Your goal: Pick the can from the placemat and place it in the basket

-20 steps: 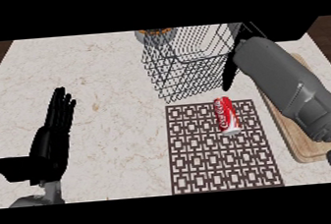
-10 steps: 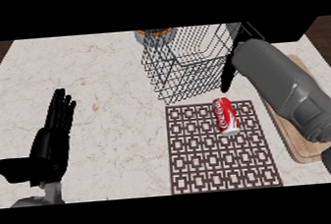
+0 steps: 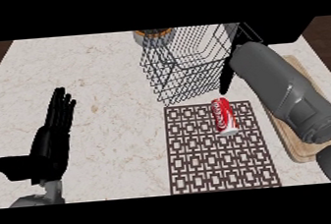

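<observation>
A red can (image 3: 224,116) lies on its side near the far right corner of the brown patterned placemat (image 3: 216,164). The black wire basket (image 3: 190,58) stands just beyond the mat's far edge. My right forearm reaches in from the lower right and hides most of my right hand (image 3: 225,82). One straight black finger shows, hanging beside the basket's near right corner, just above the can and apart from it. At the left my left hand (image 3: 51,138) rests open, fingers up, holding nothing.
A wooden board (image 3: 302,145) lies under my right forearm along the counter's right edge. A round brownish object (image 3: 153,35) sits behind the basket at the far edge. Pale marble counter (image 3: 108,79) stretches between my left hand and the mat.
My right forearm and hand have edged slightly left and down toward the can. The can and left hand have not moved, but the basket has shifted slightly.
</observation>
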